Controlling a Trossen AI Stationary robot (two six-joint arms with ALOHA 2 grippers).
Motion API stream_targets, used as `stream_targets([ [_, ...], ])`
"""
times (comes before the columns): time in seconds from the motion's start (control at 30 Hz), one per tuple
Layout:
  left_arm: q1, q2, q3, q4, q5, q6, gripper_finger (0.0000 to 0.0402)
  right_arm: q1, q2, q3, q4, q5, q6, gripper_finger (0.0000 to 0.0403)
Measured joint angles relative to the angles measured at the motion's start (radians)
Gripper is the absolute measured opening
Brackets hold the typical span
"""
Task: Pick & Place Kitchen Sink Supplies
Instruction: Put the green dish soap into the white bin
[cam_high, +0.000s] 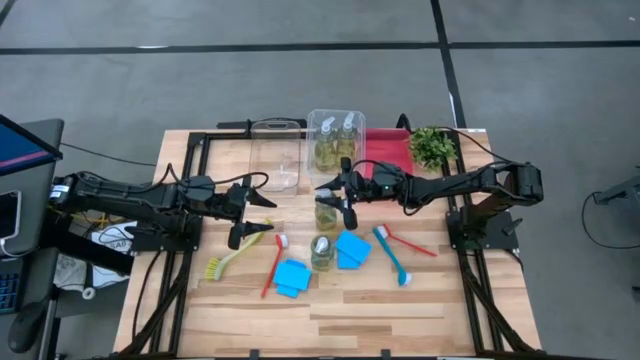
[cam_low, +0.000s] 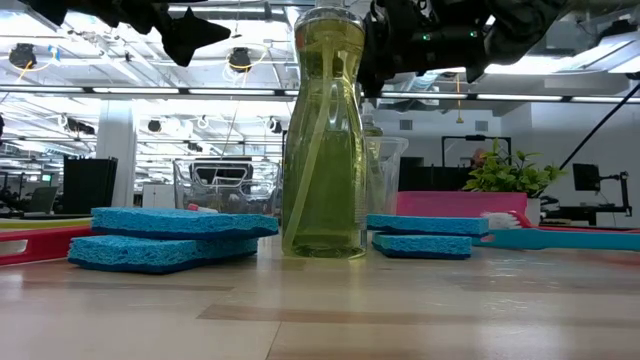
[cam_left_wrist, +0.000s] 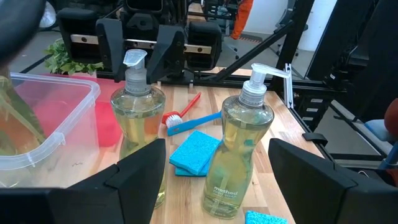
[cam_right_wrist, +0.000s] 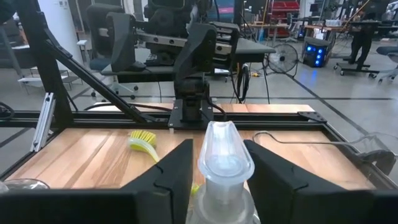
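Two clear bottles of yellow-green liquid stand upright on the table: one (cam_high: 328, 213) under my right gripper (cam_high: 336, 200), one (cam_high: 322, 252) nearer the near edge, large in the low view (cam_low: 322, 130). Two more bottles (cam_high: 336, 148) stand in a clear bin (cam_high: 336, 118). My right gripper (cam_right_wrist: 217, 180) is open, with a finger on each side of the first bottle's pump head (cam_right_wrist: 224, 155), and a gap shows on one side in the left wrist view (cam_left_wrist: 134, 59). My left gripper (cam_high: 262, 217) is open above the table, left of the bottles (cam_left_wrist: 239, 149).
Blue sponges (cam_high: 352, 248) (cam_high: 291, 277) lie near the front bottle. A yellow-green brush (cam_high: 228, 258), red brushes (cam_high: 272, 265) (cam_high: 412, 243) and a blue brush (cam_high: 392, 256) lie around them. An empty clear bin (cam_high: 275, 150), a red bin (cam_high: 385, 150) and a plant (cam_high: 433, 147) line the far edge.
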Motion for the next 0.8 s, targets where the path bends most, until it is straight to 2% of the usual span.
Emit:
stream_targets([
  [0.17,0.0,0.0,0.0,0.0,0.0,0.0,0.0287,0.0,0.0,0.0,0.0,0.0,0.0,0.009],
  [0.6,0.0,0.0,0.0,0.0,0.0,0.0,0.0287,0.0,-0.001,0.0,0.012,0.0,0.0,0.01],
  [0.8,0.0,0.0,0.0,0.0,0.0,0.0,0.0287,0.0,-0.039,0.0,-0.018,0.0,0.0,0.0091],
])
